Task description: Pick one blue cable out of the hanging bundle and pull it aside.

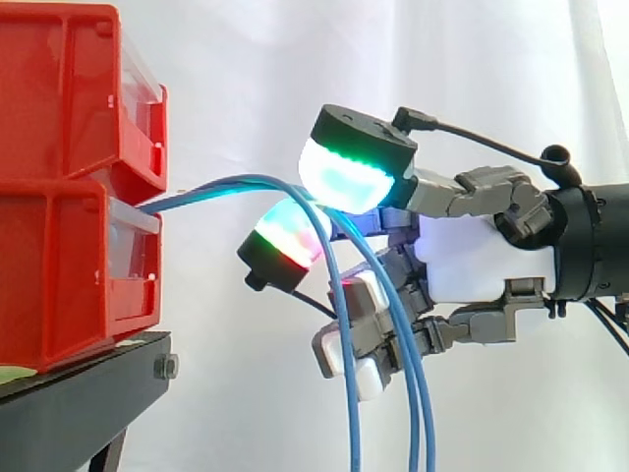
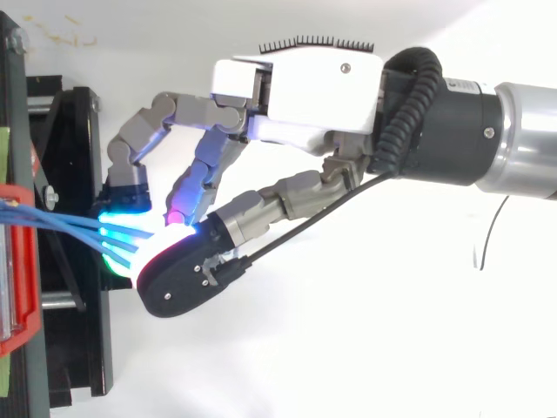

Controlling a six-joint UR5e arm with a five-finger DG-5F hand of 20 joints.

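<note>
Blue cables [image 1: 211, 187] drop out of the side view at six o'clock, ends unseen. Their start is buried in the red bins [image 1: 69, 187], clipped at nine o'clock. From above, the hand [image 2: 305, 96] covers their bend; any contact there, can't tell.

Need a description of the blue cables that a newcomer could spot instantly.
Start at the stacked red bins at the side view's left. From between them the cables arc right, pass between the hand's glowing pads, then hang down. Nothing else here is thin and blue.
</note>
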